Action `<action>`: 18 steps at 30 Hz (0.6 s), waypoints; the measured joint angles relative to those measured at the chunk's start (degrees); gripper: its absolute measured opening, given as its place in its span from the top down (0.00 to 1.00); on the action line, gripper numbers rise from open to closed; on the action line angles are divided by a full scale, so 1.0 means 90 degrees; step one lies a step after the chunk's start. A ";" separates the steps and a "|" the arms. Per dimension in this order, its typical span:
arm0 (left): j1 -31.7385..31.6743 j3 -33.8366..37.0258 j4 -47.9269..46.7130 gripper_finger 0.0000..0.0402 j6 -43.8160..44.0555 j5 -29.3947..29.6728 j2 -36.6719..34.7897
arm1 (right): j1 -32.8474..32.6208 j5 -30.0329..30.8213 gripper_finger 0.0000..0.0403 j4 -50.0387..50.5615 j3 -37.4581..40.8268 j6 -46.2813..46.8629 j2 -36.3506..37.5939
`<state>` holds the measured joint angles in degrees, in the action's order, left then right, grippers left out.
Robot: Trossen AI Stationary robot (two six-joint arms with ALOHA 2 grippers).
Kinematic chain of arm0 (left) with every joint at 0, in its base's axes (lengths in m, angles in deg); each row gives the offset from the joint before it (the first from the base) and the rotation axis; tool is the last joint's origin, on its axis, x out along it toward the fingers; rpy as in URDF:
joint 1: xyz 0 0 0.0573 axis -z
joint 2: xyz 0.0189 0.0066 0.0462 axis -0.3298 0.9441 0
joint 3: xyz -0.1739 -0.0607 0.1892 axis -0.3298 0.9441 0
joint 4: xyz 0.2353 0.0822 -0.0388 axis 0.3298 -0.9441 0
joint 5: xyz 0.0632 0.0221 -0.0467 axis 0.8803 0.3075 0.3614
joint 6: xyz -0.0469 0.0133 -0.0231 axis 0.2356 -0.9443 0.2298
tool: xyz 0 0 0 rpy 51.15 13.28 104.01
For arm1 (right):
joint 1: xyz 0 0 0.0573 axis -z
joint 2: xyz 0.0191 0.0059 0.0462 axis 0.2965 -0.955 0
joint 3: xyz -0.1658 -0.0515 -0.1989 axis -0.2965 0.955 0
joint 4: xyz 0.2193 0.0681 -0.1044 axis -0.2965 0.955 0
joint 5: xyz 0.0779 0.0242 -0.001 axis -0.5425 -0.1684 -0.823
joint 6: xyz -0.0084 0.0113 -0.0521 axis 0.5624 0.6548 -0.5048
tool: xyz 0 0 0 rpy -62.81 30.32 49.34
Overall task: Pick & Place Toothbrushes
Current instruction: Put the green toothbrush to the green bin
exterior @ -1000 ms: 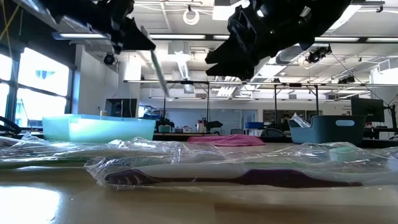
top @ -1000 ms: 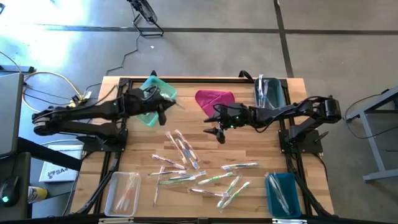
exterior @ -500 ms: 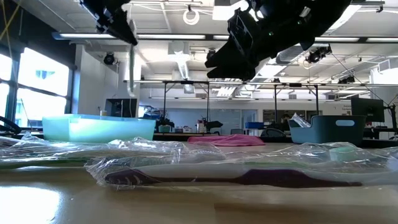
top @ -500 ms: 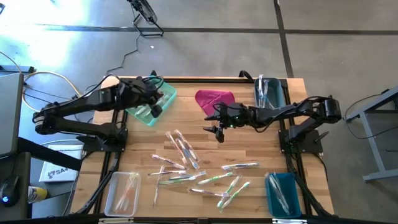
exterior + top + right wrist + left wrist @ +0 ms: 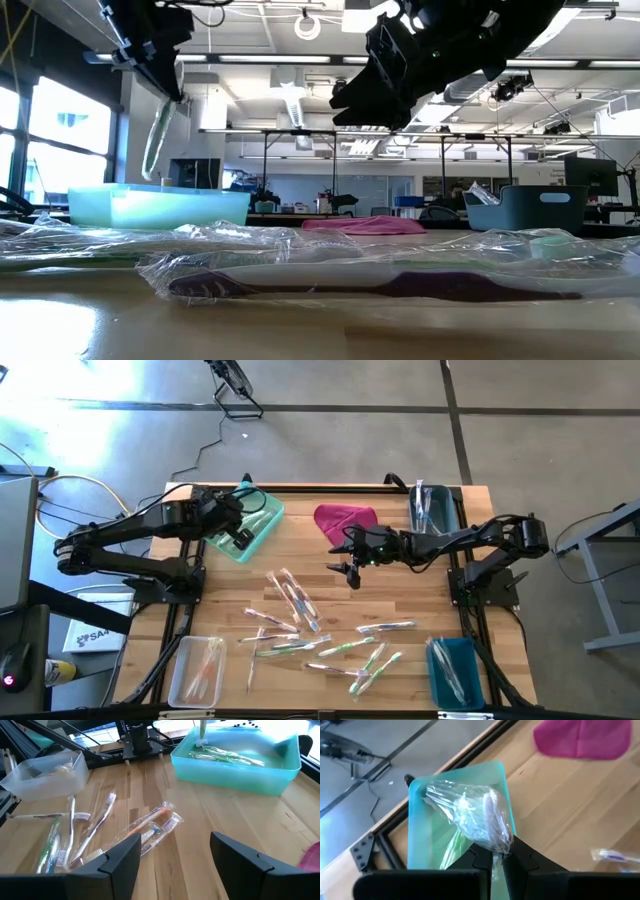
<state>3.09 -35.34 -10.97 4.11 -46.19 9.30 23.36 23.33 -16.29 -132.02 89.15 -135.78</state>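
Toothbrush [image 5: 475,817] in left pincer [image 5: 496,856], four bins.

magenta cloth [image 5: 346,518] at wooden table [image 5: 400,595] far edge; bins at four corners.

R gripper open over the table, toothbrushes ahead.

R gripper [image 5: 172,857] w/ dark fingers [image 5: 120,862] spread wide, nothing between, above wooden table [image 5: 200,815]. Wrapped toothbrushes [image 5: 150,827] lie just beyond it; more wrapped ones [image 5: 75,835] beside those. Clear bin [image 5: 45,775] further off w/ items inside. Teal bin [image 5: 240,762] holds toothbrushes; one green brush [image 5: 202,732] hangs upright above it.
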 joint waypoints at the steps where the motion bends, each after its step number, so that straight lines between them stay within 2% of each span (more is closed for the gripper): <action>1: 0.0000 0.0000 -0.0031 0.95 0.0013 0.0006 0.0066 | 0.0000 0.0000 0.43 0.0002 0.0000 0.0000 0.0000; 5: -0.0105 0.0000 0.0081 0.95 -0.0170 -0.0015 0.0371 | 0.0000 0.0000 0.43 0.0000 0.0000 0.0000 0.0000; 9: -0.0657 0.0000 0.0073 0.95 -0.0516 -0.0142 0.0746 | 0.0000 0.0000 0.43 0.0001 0.0000 0.0002 0.0000; 18: -0.2559 0.0000 0.0392 0.95 -0.1776 -0.1803 0.1346 | 0.0000 0.0000 0.43 0.0005 0.0000 0.0044 -0.0002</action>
<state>-19.94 -35.34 -7.45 -11.88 -62.42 21.41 23.36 23.33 -16.25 -132.02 89.54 -135.80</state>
